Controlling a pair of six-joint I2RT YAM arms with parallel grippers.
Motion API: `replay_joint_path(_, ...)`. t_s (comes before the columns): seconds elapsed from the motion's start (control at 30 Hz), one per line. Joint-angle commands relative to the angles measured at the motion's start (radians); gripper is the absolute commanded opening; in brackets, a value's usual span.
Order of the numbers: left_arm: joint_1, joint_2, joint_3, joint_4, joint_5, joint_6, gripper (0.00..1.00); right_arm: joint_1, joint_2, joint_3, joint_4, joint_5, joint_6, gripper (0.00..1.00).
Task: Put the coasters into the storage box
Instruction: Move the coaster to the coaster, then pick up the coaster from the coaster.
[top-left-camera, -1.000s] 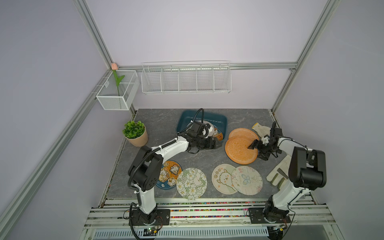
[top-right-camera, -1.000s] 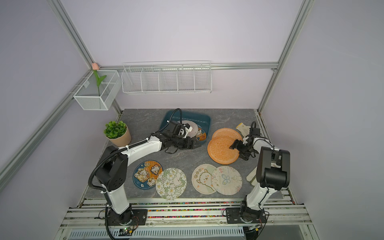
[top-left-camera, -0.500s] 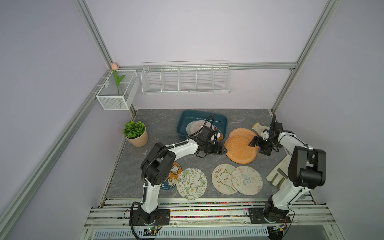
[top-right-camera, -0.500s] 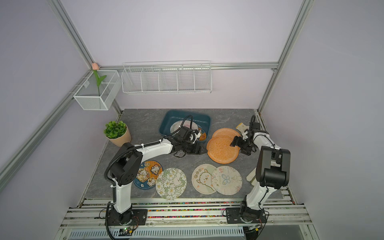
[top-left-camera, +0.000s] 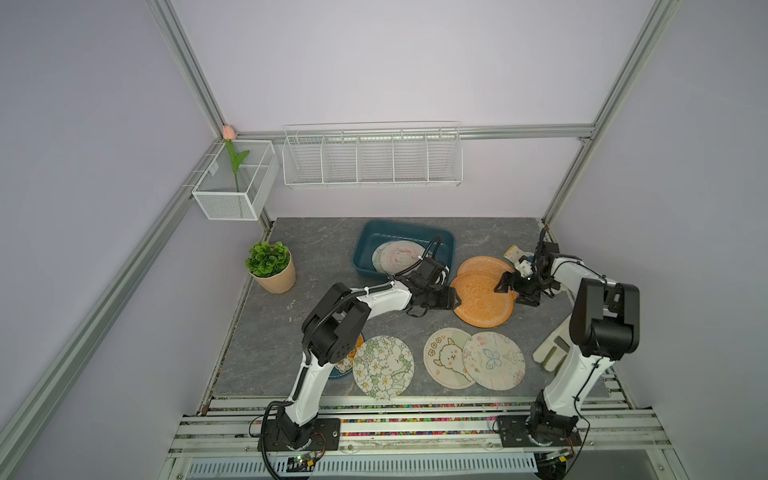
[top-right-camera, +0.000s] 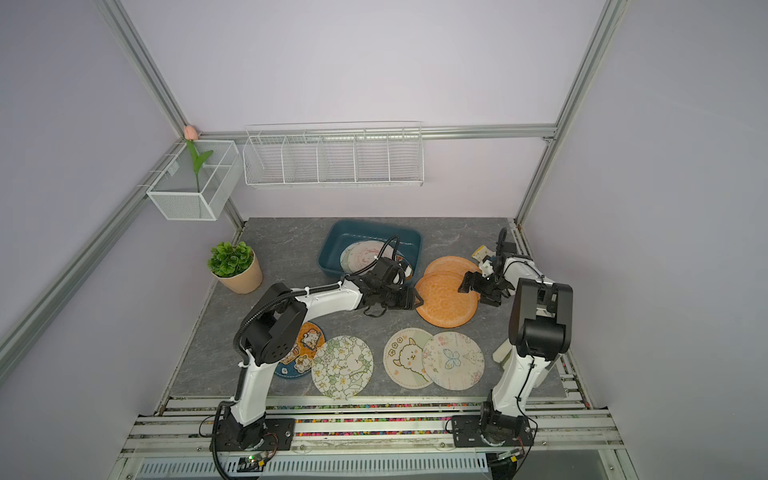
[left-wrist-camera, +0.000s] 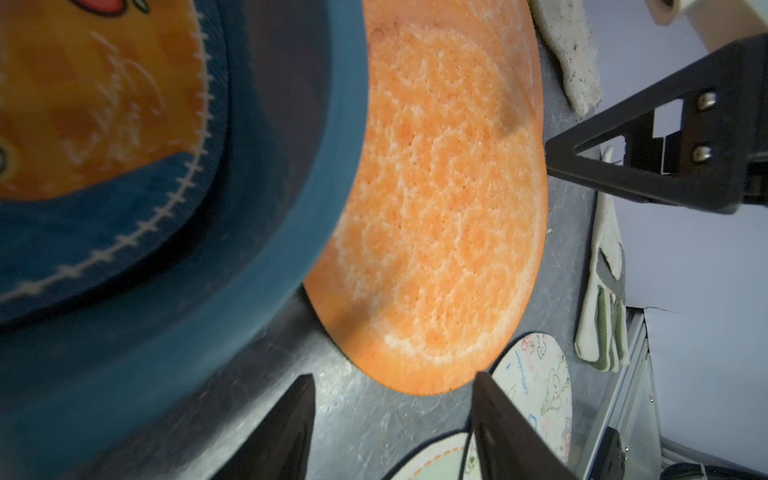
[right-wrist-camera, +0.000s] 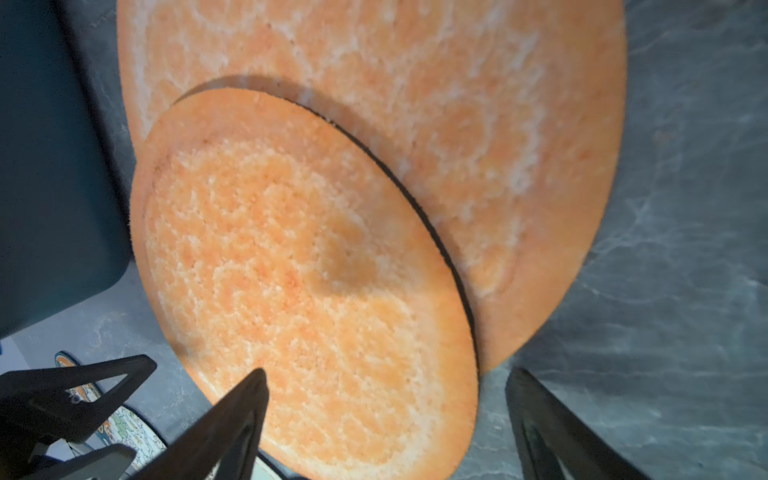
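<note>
Grey stone tabletop (top-left-camera: 316, 257), in both top views: left gripper (top-left-camera: 456, 297) and right gripper (top-left-camera: 510, 291) stretch in low at opposite edges of the upper orange coaster (top-left-camera: 482, 307), just beside the storage box (top-left-camera: 360, 253). Left wrist: jaws apart, empty, coaster rim at the tips. Right wrist: jaws wide, straddling its edge, nothing clamped

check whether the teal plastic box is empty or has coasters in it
Not empty: the shallow teal plastic box holds overlapping round coasters, a pale pink-printed one on top.

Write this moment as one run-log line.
left gripper: open, beside front orange coaster | right gripper: open, opposite side | storage box: coasters inside
</note>
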Motion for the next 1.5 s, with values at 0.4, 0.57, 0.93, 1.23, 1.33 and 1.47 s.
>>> replay_joint_path(0.4,-0.027,0.063,0.070,-0.046,-0.083,-0.052,0.58,0.023,0.064,0.096,0.002,-0.054,-0.051,0.92)
replay_joint_path(0.57,-0.027,0.069,0.077,-0.053,-0.085,-0.057,0.58,0.041,0.094,0.110,-0.006,-0.054,-0.062,0.92)
replay_joint_path(0.93,-0.027,0.083,0.100,-0.060,-0.072,-0.062,0.59,0.075,0.104,0.090,-0.067,-0.108,-0.102,0.97)
replay_joint_path(1.23,-0.027,0.091,0.100,-0.060,-0.054,-0.062,0.59,0.090,0.086,0.047,-0.094,-0.152,-0.115,0.99)
replay_joint_path(1.33,-0.027,0.092,0.098,-0.059,-0.046,-0.062,0.59,0.097,0.076,0.042,-0.106,-0.166,-0.122,0.98)
replay_joint_path(1.47,-0.027,0.089,0.092,-0.054,-0.037,-0.062,0.59,0.111,0.072,0.039,-0.120,-0.175,-0.127,0.97)
